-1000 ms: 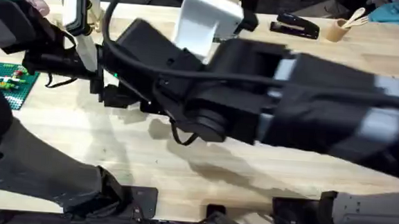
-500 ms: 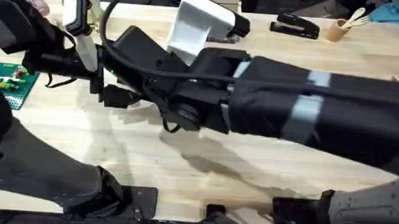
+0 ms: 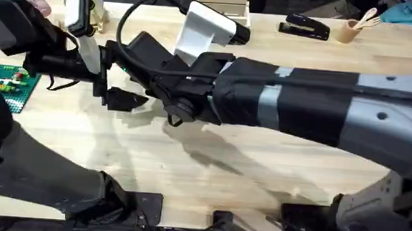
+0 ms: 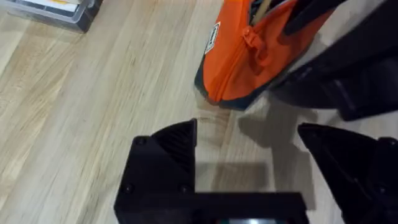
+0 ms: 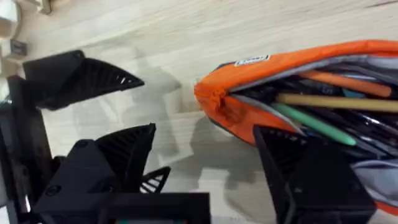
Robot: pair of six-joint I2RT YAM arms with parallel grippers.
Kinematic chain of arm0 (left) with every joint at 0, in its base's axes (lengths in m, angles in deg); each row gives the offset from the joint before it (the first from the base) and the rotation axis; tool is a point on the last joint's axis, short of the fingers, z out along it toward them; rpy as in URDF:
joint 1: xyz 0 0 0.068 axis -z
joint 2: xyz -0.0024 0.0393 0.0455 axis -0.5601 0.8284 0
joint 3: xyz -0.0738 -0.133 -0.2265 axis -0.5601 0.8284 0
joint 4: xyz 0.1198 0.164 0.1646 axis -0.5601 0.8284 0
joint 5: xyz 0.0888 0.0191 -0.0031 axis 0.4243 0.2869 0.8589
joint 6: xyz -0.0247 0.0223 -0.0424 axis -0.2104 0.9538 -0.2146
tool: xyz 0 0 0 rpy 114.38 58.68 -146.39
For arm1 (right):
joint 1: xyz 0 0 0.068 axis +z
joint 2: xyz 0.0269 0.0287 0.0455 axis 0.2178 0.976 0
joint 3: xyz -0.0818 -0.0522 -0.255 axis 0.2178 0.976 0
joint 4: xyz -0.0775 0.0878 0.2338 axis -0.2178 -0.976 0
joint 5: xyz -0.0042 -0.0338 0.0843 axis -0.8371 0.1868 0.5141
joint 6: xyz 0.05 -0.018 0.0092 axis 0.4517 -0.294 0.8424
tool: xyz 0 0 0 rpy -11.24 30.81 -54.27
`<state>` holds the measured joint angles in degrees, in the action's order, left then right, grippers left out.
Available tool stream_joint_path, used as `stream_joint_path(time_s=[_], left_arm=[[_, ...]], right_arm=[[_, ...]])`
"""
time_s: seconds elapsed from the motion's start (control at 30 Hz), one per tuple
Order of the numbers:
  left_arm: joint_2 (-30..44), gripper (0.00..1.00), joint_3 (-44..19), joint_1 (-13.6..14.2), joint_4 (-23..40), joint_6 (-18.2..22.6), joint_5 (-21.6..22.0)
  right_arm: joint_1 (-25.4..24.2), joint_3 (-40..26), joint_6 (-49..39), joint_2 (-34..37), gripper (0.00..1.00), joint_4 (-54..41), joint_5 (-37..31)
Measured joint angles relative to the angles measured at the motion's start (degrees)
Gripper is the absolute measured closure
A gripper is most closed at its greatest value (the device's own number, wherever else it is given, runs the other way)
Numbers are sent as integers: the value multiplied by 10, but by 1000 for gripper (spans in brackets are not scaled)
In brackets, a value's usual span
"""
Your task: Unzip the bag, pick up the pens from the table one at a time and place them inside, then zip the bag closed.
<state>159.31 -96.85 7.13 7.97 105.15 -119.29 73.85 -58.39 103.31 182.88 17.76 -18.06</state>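
The orange bag (image 5: 261,62) lies on the wooden table (image 3: 223,181) with its zipper open. Several pens (image 5: 336,101) show inside its mouth, among them a tan one, an orange one and a green one. My right gripper (image 5: 211,158) is open and straddles the bag's end, with one finger (image 5: 298,168) over the opening. My left gripper (image 4: 249,146) is also open and holds nothing; it hovers low over the table just short of the bag's (image 4: 239,68) closed end. In the overhead view the right arm covers the bag, with the left gripper (image 3: 124,98) beside it.
A black stapler (image 3: 304,26) and a tan cup with wooden spoons (image 3: 351,28) stand at the back right. A green brick plate (image 3: 7,82) lies at the left edge. The white object (image 3: 204,26) at the back centre is part of the right arm. A clear case (image 4: 50,9) lies near the bag.
The right arm has dropped away from the camera and reached farther forward over the bag. The left arm has stayed put.
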Motion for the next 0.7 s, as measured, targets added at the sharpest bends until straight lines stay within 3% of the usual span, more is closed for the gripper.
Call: stream_joint_path(time_s=[0.27,0.3,0.7], left_arm=[[0,7,0,0,0,0,0],[0,7,0,0,2,0,0],[0,8,0,0,2,0,0]], right_arm=[[-4,0,0,23,187,18,0],[-7,0,0,38,331,22,0],[-27,0,0,45,492,31,0]])
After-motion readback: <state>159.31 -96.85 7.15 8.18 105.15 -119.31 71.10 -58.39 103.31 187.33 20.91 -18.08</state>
